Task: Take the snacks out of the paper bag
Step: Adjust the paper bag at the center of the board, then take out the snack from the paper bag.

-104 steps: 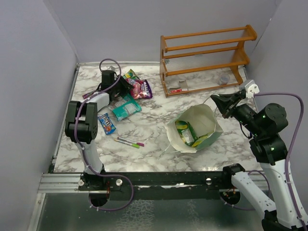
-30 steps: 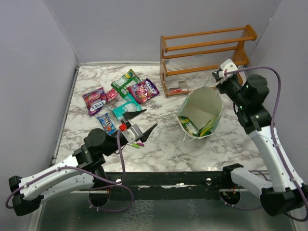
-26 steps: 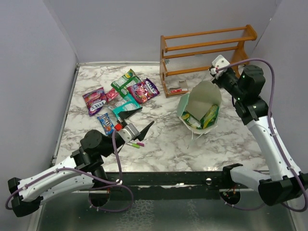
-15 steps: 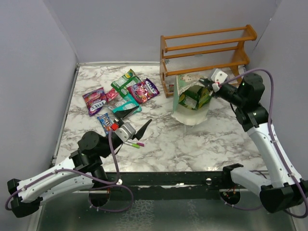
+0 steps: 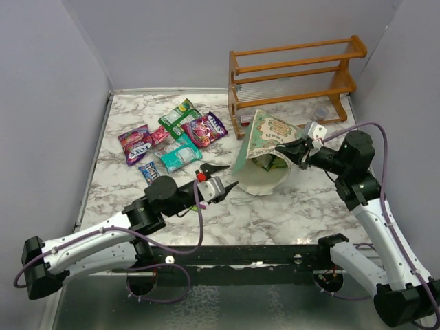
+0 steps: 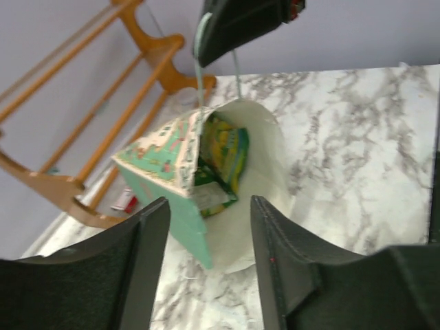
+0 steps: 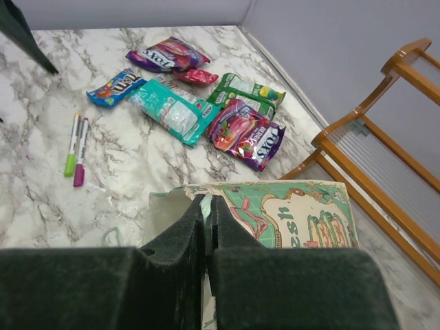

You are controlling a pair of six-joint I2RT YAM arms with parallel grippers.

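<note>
Over the right half of the white-and-grey marbled table, a pale green, patterned paper bag with a cream inside is held tilted, its round mouth turned down and toward the near left. The right gripper is clamped tight at the bag's top edge, where a thin white cord handle runs up to it. Whether cord or paper is pinched cannot be told, nor whether the bag's lower rim rests on the table. Glossy yellow-green packets are seen deep inside the bag, well back from the mouth.

The left gripper is stretched out just beside the mouth. Its two black fingers are spread apart with nothing between them, and the paper is not touched.

On the far left of the table six more packets are laid flat in a loose cluster, well apart from the bag:
- a glossy purple packet
- a small pink packet just beside it
- a green packet
- a magenta-and-purple packet
- a teal packet
- a small blue packet

Two thin marker pens, one green and one purple, lie side by side near the blue packet. Behind the bag an orange wooden rack stands at the far edge of the table, and a small red-and-white flat item lies at its foot.
</note>
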